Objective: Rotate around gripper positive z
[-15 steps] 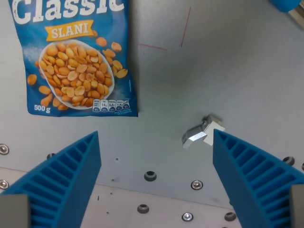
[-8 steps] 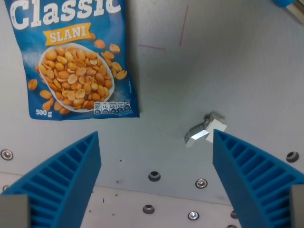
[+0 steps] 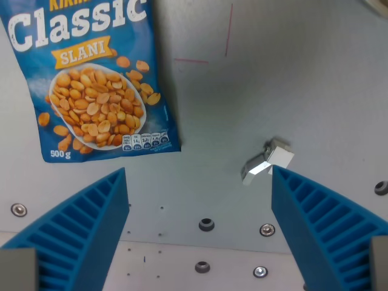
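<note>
In the wrist view my gripper [image 3: 200, 233] is open and empty, its two blue ribbed fingers [image 3: 76, 233] at the lower left and lower right of the picture. It hangs above a grey table [image 3: 285, 79]. A blue bag of salted peanuts [image 3: 91, 85] lies flat at the upper left, tilted slightly. A small shiny metal piece [image 3: 267, 160] lies on the table just left of the right finger, apart from it.
Thin red pen lines [image 3: 209, 54] mark the table at the top middle. Several screws and holes [image 3: 206, 225] run along the lower part of the table, between and beside the fingers.
The whole scene has turned a little and shifted: the bag now sits tilted and lower, the metal piece has drifted right and up. The camera has rotated; the things lie still. The fingers stay open.
</note>
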`<state>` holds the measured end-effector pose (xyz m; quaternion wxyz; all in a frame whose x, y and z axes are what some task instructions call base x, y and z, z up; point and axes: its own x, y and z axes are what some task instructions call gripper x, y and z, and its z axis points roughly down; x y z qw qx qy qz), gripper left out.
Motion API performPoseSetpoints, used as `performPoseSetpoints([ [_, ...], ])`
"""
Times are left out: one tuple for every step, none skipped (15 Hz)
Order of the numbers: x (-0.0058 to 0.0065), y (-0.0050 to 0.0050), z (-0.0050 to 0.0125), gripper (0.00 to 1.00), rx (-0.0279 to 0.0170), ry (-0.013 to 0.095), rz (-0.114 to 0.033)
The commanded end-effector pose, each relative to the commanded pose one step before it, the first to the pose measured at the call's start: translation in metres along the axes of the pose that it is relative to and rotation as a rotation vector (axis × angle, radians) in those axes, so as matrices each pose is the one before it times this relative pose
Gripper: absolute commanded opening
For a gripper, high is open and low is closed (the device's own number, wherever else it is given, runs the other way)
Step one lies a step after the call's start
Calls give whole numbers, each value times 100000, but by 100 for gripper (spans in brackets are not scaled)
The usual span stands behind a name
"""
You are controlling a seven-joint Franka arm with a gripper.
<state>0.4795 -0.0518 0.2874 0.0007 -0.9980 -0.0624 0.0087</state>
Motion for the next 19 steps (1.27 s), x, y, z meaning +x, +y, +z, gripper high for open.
performPoseSetpoints([
  [12, 24, -289, 100, -142, 624, 14947],
  [0, 0, 0, 100, 0, 0, 1333],
  [0, 0, 0, 100, 0, 0, 1333],
  [0, 0, 0, 100, 0, 0, 1333],
  [0, 0, 0, 100, 0, 0, 1333],
  [0, 0, 0, 100, 0, 0, 1333],
  [0, 0, 0, 100, 0, 0, 1333],
  [0, 0, 0, 100, 0, 0, 1333],
  [0, 0, 0, 100, 0, 0, 1333],
  [0, 0, 0, 100, 0, 0, 1333],
  [0, 0, 0, 100, 0, 0, 1333],
  [0, 0, 0, 100, 0, 0, 1333],
  [0, 0, 0, 100, 0, 0, 1333],
  [0, 0, 0, 100, 0, 0, 1333],
  [0, 0, 0, 100, 0, 0, 1333],
  [0, 0, 0, 100, 0, 0, 1333],
  [0, 0, 0, 100, 0, 0, 1333],
  [0, 0, 0, 100, 0, 0, 1333],
  [0, 0, 0, 100, 0, 0, 1333],
])
